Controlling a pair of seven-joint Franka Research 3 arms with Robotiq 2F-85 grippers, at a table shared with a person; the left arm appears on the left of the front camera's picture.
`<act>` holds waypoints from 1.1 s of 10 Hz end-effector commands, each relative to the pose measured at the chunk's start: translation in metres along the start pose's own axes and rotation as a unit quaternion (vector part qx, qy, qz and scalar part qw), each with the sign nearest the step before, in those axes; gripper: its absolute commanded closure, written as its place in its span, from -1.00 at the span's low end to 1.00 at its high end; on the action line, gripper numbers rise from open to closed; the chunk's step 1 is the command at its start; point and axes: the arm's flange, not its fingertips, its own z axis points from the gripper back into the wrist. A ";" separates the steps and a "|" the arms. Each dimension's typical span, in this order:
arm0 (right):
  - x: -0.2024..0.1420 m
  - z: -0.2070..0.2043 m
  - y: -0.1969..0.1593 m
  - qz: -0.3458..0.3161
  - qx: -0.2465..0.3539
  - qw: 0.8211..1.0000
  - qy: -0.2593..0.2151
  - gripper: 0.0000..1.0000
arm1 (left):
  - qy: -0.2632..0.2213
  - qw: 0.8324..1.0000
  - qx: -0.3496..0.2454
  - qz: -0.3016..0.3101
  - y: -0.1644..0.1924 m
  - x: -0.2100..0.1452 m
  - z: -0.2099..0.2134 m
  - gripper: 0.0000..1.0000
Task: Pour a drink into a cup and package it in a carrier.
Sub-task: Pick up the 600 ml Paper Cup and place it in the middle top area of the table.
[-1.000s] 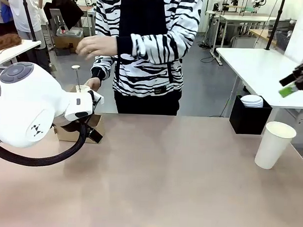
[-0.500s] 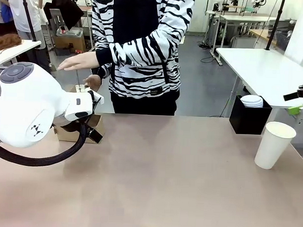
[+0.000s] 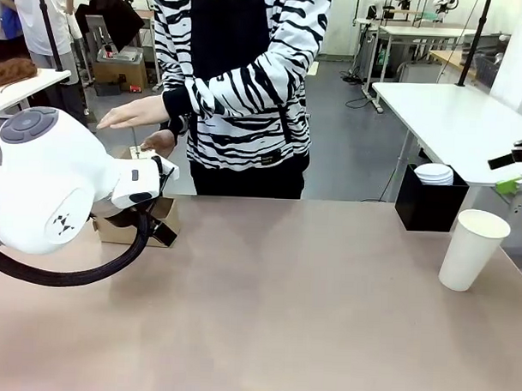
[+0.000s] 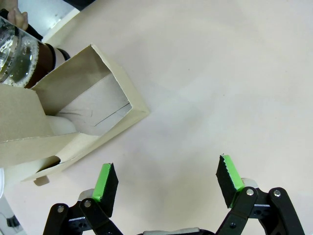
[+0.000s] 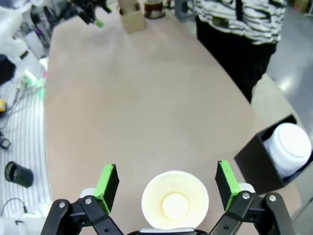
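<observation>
the person's outstretched hand point(image 3: 135, 114) has dropped and swung left; the right gripper point(image 5: 166, 169) has slid toward the front view's right edge. a black box point(image 3: 428, 206) topped with white lids stands beyond the white cup point(image 3: 472, 247). the brown cardboard carrier point(image 4: 73, 112) sits far left on the table point(image 3: 282, 316), one open pocket showing, mostly hidden behind the left arm point(image 3: 55, 188); a glass vessel point(image 4: 14, 54) beside it is cut off. the left gripper point(image 4: 168, 176) and the right both gape wide, empty, the cup under the right.
</observation>
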 end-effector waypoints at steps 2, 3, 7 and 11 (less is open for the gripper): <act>-0.089 0.049 -0.031 -0.023 0.008 0.993 -0.118 -1.00 | 0.000 1.000 0.000 0.000 0.000 0.000 0.000 -1.00; -0.121 0.056 -0.027 -0.003 0.002 0.987 -0.162 -1.00 | 0.000 1.000 0.000 0.000 0.000 0.000 0.000 -1.00; -0.206 0.031 -0.047 0.003 0.014 0.960 -0.280 -1.00 | 0.000 1.000 0.000 0.000 0.000 0.000 0.000 -1.00; -0.233 -0.015 -0.048 0.011 0.036 0.958 -0.283 -1.00 | 0.000 1.000 0.000 0.000 0.000 0.000 0.000 -1.00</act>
